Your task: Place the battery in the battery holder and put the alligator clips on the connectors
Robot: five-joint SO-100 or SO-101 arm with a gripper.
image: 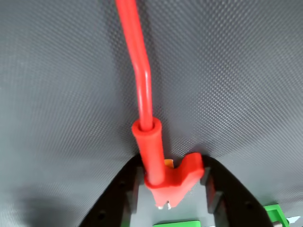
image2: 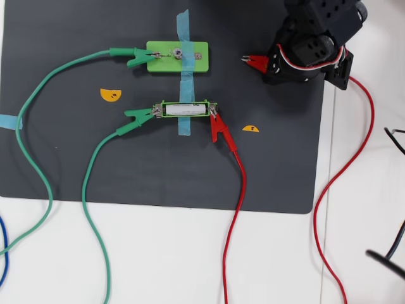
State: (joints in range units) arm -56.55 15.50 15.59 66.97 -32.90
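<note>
The arm (image2: 313, 44) is built from black plastic shells, blocky and angular in the overhead view, with rows of small round screw holes along the top faces. A bundle of thin red, white and black wires (image2: 316, 60) loops across its body between segments. In the wrist view the gripper (image: 170, 189) shows two matte black fingers (image: 236, 194) with smooth curved outer edges, widening toward the bottom edge, each dotted with a few small dark screw recesses and stepped inner faces.
</note>
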